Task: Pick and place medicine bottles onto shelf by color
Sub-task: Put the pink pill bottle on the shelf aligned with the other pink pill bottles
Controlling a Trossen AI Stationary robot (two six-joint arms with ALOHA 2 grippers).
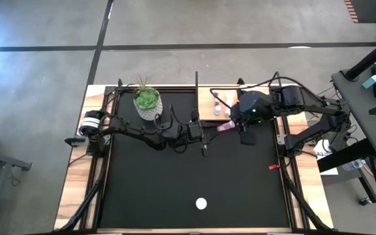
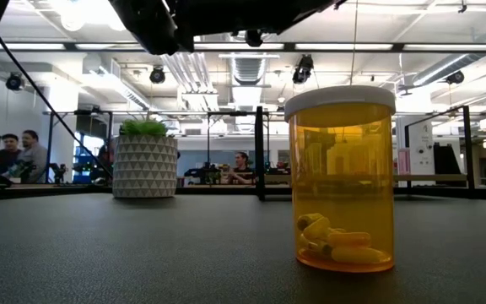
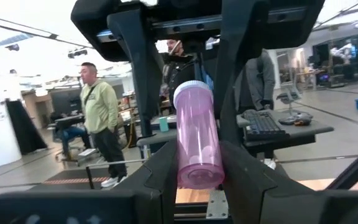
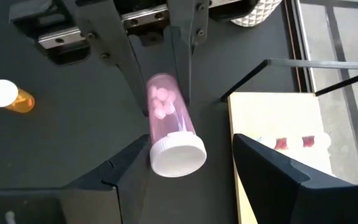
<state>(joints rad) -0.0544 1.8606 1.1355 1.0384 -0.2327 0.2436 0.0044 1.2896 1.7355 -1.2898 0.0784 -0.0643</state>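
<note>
Pink bottle point(image 4: 169, 127) clamped in left hand point(image 4: 163, 93), right hand point(image 4: 185, 168) open round cap, shelf point(image 4: 278, 124) edge beside.

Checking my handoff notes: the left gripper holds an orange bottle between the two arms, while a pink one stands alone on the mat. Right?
Colours are swapped. Per the wrist views, the left gripper holds the pink bottle; the orange bottle stands alone on the mat.

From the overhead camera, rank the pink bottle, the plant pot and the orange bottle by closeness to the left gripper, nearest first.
1. Pink bottle: clamped in the left gripper, at the shelf's near edge, with the right gripper around its capped end.
2. Plant pot: at the mat's back, on the left arm's side.
3. Orange bottle: alone near the mat's front edge, only its white cap showing.
</note>
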